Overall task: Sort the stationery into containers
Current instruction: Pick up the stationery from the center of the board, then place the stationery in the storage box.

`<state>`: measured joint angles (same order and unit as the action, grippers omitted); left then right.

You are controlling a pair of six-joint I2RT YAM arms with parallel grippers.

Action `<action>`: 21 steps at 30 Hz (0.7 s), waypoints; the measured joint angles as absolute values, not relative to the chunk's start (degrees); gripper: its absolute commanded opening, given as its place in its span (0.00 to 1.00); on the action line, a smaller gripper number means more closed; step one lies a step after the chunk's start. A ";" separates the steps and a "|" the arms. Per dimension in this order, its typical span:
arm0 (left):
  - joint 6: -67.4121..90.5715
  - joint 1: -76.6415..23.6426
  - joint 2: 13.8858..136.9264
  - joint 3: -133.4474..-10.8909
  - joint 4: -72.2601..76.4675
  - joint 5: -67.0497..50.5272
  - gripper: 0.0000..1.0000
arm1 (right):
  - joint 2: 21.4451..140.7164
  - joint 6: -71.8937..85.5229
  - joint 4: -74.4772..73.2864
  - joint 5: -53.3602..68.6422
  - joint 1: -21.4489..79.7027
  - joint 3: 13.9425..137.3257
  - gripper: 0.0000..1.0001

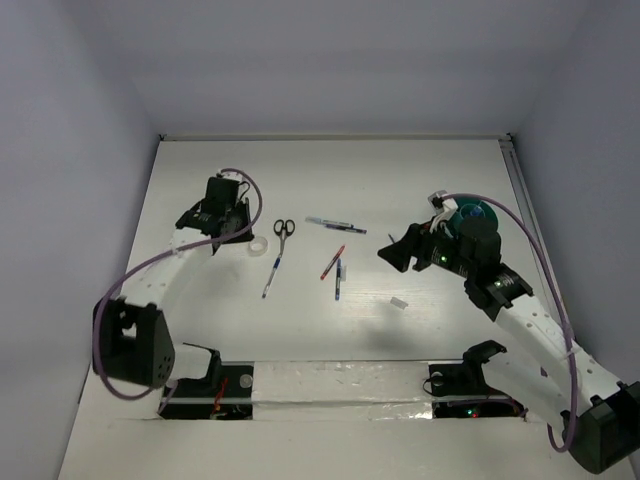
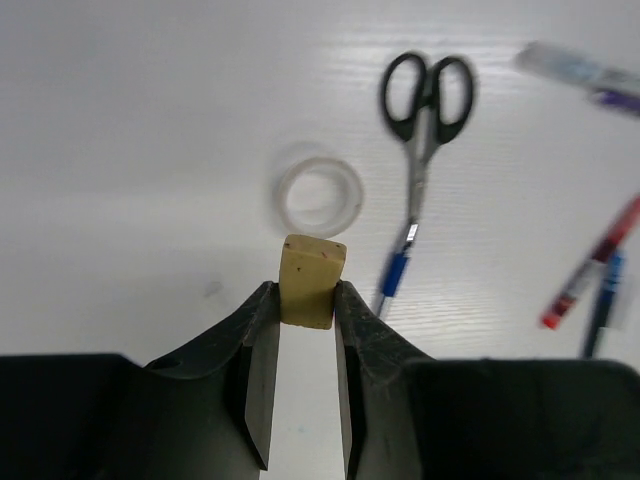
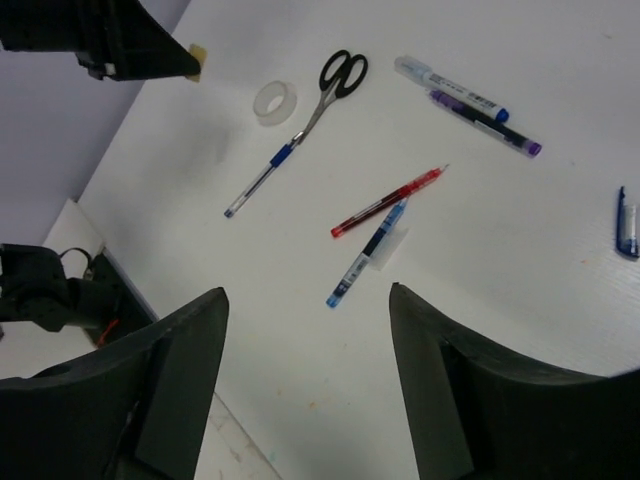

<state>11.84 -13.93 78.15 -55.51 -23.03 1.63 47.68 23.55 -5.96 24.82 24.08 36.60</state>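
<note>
My left gripper is shut on a small tan eraser block, held above the table just short of the white ring. In the top view the left gripper is at the left, next to the ring. Black-handled scissors and a blue pen lie to its right. A red pen and a blue pen lie mid-table. My right gripper is open and empty, raised above them. The teal tub is partly hidden behind the right arm.
Two markers lie behind the pens. A small white block lies near the front of the table. A blue cap sits at the right edge of the right wrist view. White walls enclose the table.
</note>
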 measured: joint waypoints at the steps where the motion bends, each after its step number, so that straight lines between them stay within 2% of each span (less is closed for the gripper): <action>1: 12.16 -14.22 75.48 -55.90 -22.92 0.80 0.00 | 48.01 23.79 -5.93 25.36 24.08 36.73 0.74; 5: 13.06 -18.26 66.54 -55.81 -22.02 -2.61 0.00 | 49.23 25.80 -5.30 27.59 24.08 37.74 0.75; 10: 13.85 -29.74 59.29 -50.76 -15.86 -7.84 0.00 | 51.59 31.35 -0.38 30.70 25.08 38.59 0.70; 16: 13.32 -41.06 58.70 -47.53 -11.22 -9.58 0.00 | 56.45 36.80 5.06 31.31 28.77 39.40 0.59; 21: 11.57 -47.33 59.29 -47.55 -8.62 -8.32 0.00 | 61.32 39.97 7.38 30.76 31.90 40.03 0.56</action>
